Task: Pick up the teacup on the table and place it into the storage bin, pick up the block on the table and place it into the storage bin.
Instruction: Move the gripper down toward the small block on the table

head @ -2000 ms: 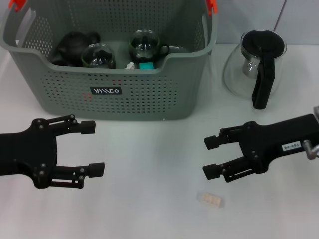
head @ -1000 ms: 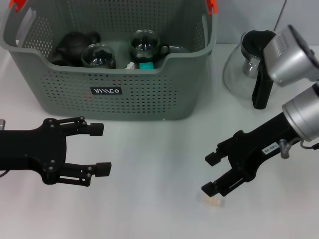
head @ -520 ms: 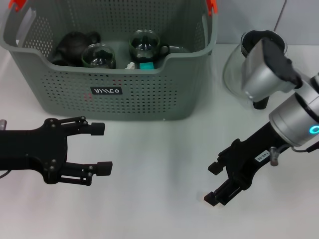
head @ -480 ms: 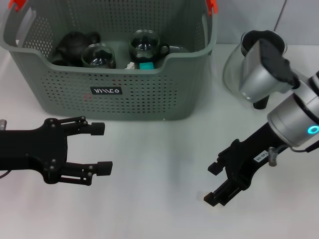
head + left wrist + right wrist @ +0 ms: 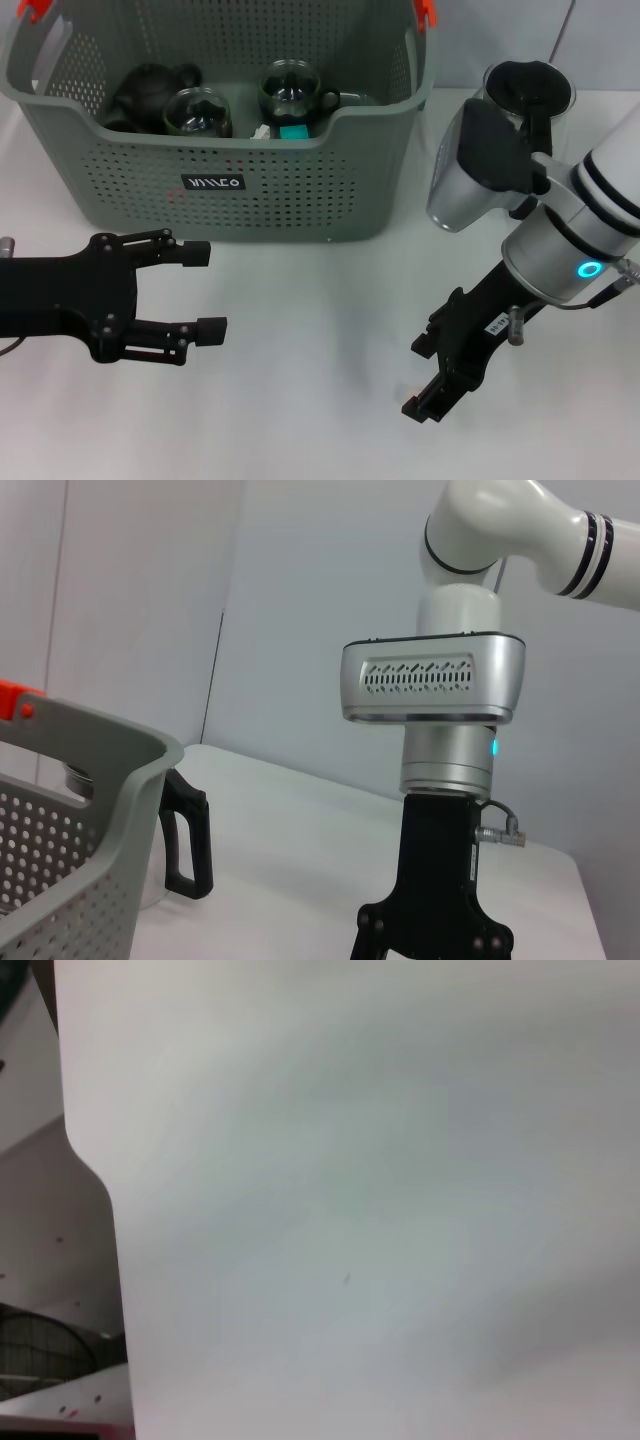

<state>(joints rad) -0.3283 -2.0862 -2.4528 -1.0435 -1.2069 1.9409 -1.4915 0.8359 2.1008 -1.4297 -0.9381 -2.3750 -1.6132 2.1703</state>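
Lowered further, right gripper (image 5: 425, 378) apparently covers the block.

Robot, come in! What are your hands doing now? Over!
Right gripper open, down at the table. Left gripper open, empty, hovering. Block hidden under right fingers. Storage bin holds teacups already.

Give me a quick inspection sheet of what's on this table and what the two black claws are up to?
Surface: white table.
Job's things: storage bin holds two glass teacups and a dark teapot; block hidden under the right gripper.
Clutter: glass pitcher beside the bin.
Grippers: left gripper open, above the table; right gripper open, pointing down at the table.
Cables: one at the right arm's wrist.
Surroundings: pale wall.
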